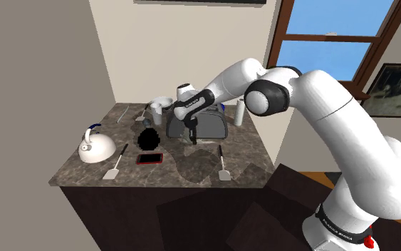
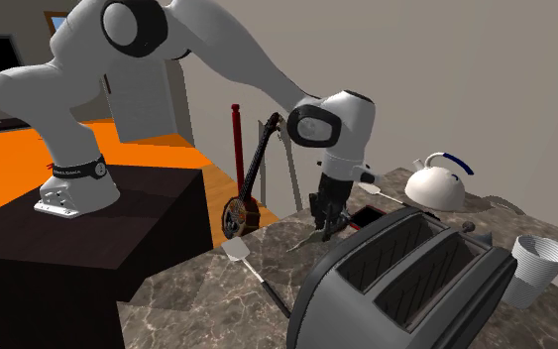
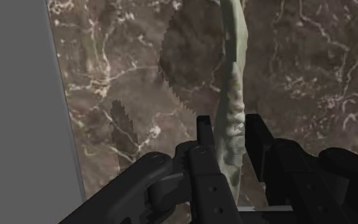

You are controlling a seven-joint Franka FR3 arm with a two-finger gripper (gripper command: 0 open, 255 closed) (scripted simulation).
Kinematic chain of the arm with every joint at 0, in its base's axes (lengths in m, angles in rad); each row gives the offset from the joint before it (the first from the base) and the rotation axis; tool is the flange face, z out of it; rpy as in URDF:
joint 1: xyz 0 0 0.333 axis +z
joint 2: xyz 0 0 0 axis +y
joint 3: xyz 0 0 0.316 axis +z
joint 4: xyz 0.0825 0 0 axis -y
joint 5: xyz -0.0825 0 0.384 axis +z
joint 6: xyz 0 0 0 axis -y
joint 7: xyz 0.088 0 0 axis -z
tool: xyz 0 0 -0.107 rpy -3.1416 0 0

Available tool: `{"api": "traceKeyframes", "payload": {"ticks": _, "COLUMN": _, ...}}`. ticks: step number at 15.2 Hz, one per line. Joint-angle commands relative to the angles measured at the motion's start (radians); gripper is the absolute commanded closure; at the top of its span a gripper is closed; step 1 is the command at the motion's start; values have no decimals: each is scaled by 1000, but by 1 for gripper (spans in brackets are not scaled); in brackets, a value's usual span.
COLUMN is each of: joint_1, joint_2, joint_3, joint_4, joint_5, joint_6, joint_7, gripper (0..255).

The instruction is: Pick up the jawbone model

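Observation:
The jawbone model (image 3: 233,95) is a pale greenish curved bone with a row of teeth. My gripper (image 3: 229,124) is open around it, one black finger on each side of the toothed part. In the second exterior view the gripper (image 2: 328,220) points down beside the toaster (image 2: 405,278), and the end of the jawbone (image 2: 321,237) sticks out below the fingers, just above the marble counter (image 2: 197,288). From the shoulder view the gripper (image 1: 191,135) hangs in front of the toaster (image 1: 199,125).
On the counter (image 1: 85,175) stand a white kettle (image 1: 95,148), a red-edged phone (image 1: 149,158), a black lump (image 1: 147,137), two spatulas (image 1: 113,167) (image 1: 224,167) and white cups (image 1: 162,107). The toaster's grey side (image 3: 18,108) is close beside the gripper.

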Motion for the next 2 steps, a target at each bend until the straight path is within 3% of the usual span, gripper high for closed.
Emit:
{"api": "traceKeyframes", "payload": {"ticks": 1, "joint_1": 0, "joint_2": -11, "joint_3": -1, "joint_4": -3, "joint_5": 0, "joint_6": -8, "joint_7": -1, "gripper": 255}}
{"api": "traceKeyframes", "payload": {"ticks": 2, "joint_1": 0, "joint_2": -11, "joint_3": -1, "joint_4": -2, "joint_5": 0, "joint_6": -8, "joint_7": -1, "gripper": 255}}
